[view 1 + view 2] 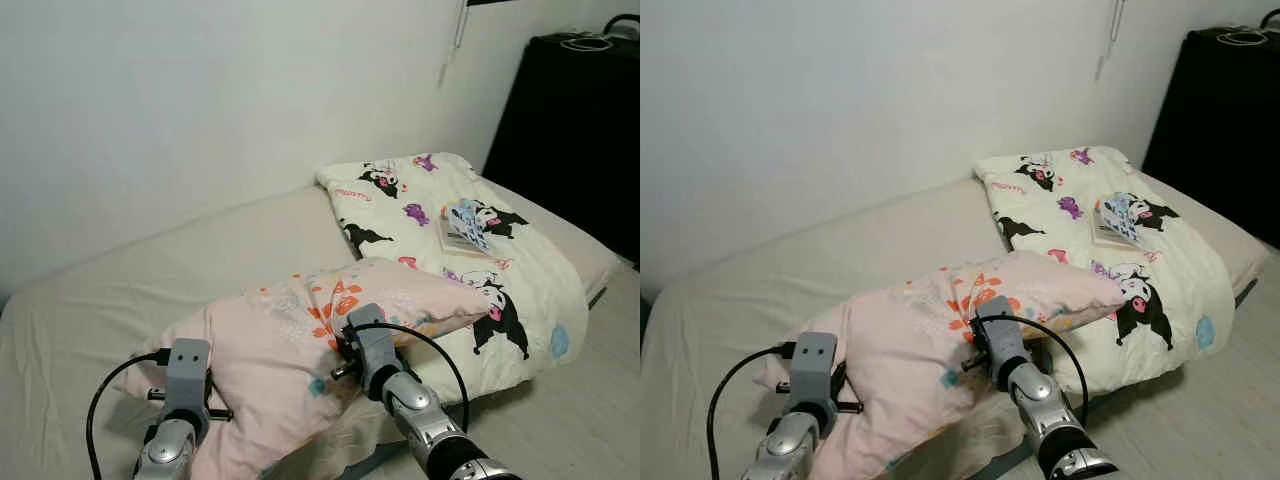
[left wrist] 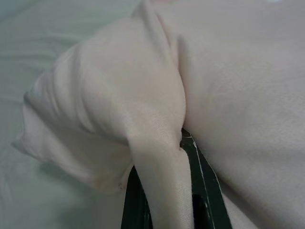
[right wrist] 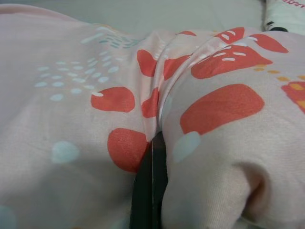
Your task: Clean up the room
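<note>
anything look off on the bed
The pink pillow hangs askew near the bed's front edge, pinched by the left gripper and right gripper. A small booklet lies on the cartoon quilt.

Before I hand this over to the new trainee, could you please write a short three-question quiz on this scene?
1. True or false: both pincers are shut on the pink pillow.
2. What lies on the cartoon-print blanket? A) a booklet B) a cup C) a shoe
3. What does the pillow rest on?

Key:
1. True: the left pincer and right pincer each pinch its fabric.
2. A, the booklet.
3. Nothing: the two pincers hold it up above the bed.
</note>
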